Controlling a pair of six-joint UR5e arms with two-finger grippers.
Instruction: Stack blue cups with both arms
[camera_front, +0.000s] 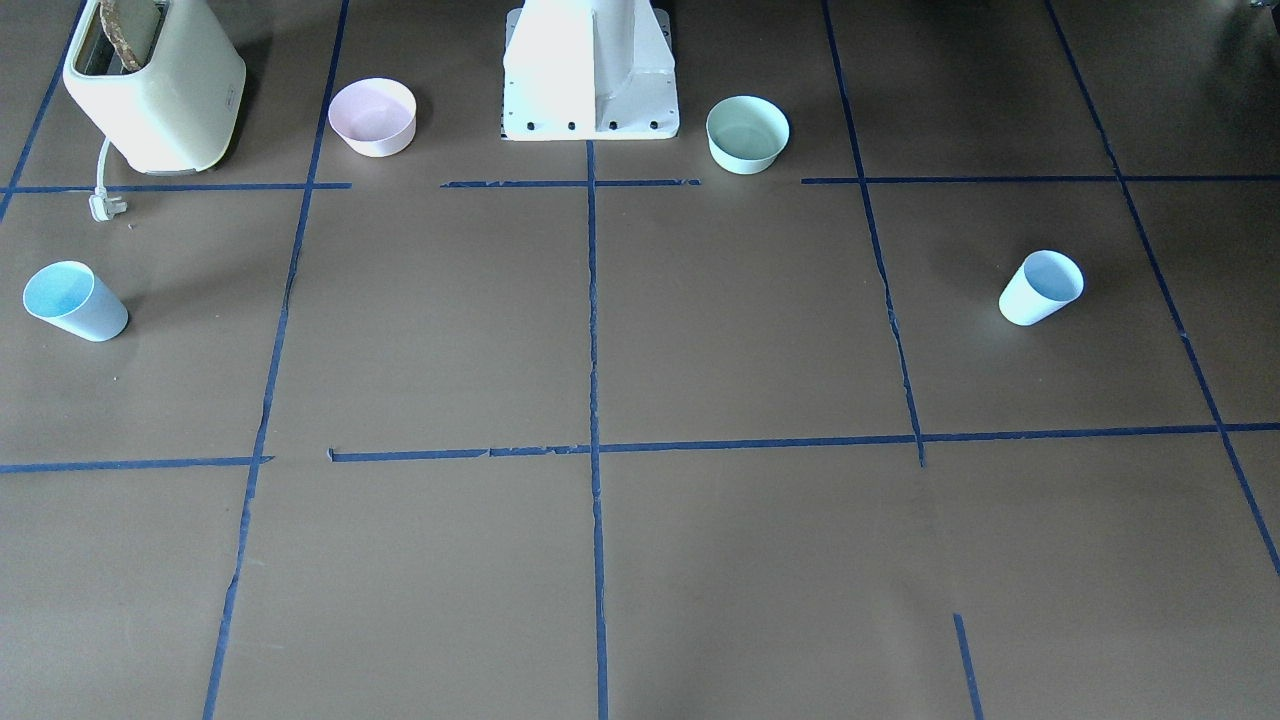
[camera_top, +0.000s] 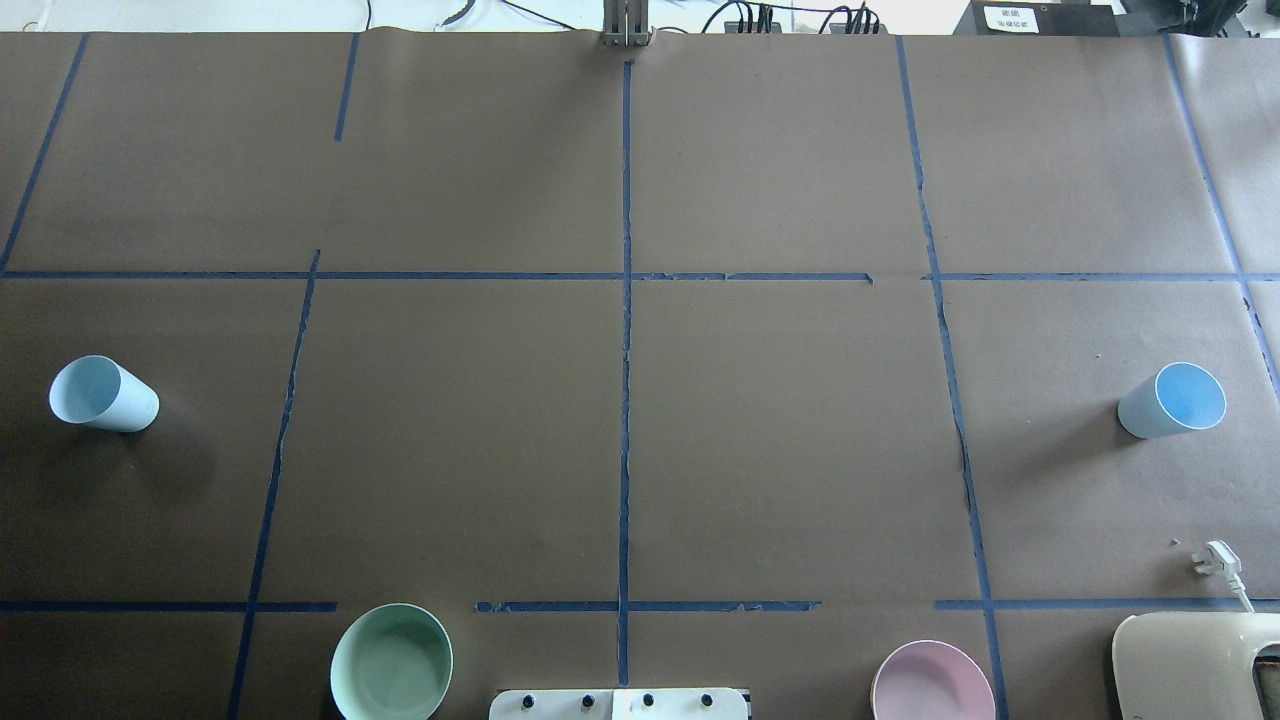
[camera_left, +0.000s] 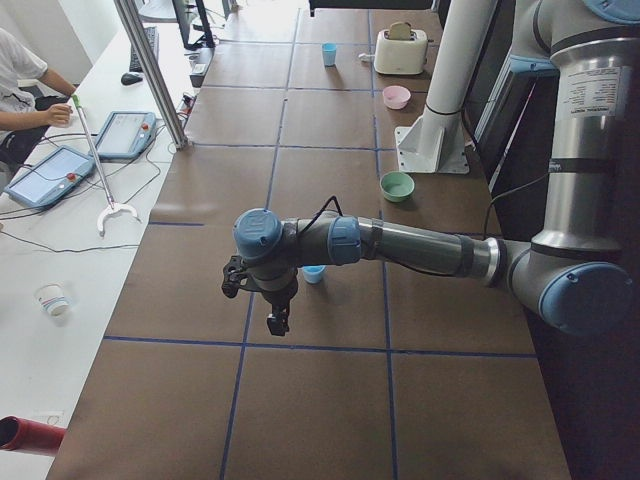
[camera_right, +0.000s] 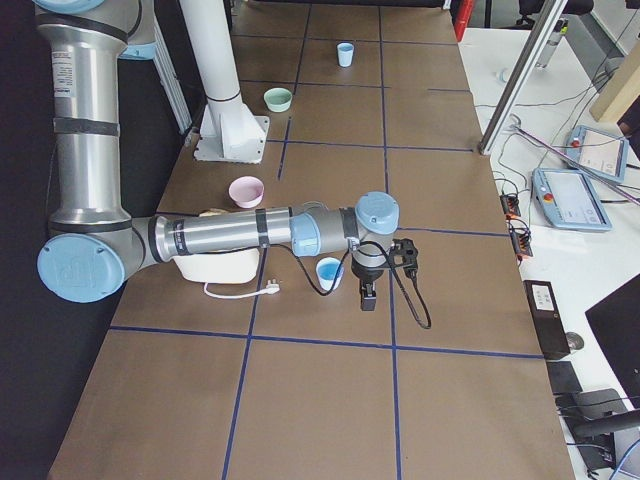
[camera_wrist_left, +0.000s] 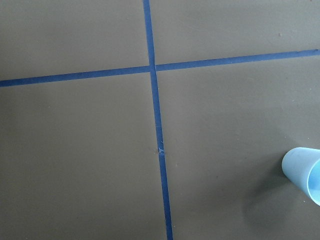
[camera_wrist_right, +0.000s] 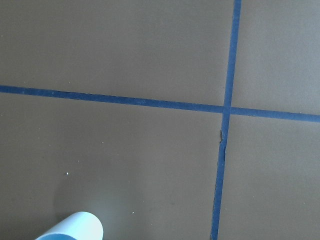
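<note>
Two pale blue cups stand upright, far apart. One is on my left side (camera_top: 103, 396), also in the front view (camera_front: 1040, 288). The other is on my right side (camera_top: 1173, 401), also in the front view (camera_front: 75, 300). My left gripper (camera_left: 278, 321) shows only in the exterior left view, hanging above the table just beside the left cup (camera_left: 314, 273). That cup sits at the left wrist view's lower right edge (camera_wrist_left: 304, 173). My right gripper (camera_right: 368, 297) shows in the exterior right view, beside the right cup (camera_right: 329, 270). I cannot tell if either gripper is open.
A mint-green bowl (camera_top: 391, 662) and a pink bowl (camera_top: 932, 683) flank the white pedestal (camera_front: 590, 75). A cream toaster (camera_front: 155, 85) with its plug (camera_front: 103, 205) stands on my right side. An operator (camera_left: 25, 85) sits by the table's far edge.
</note>
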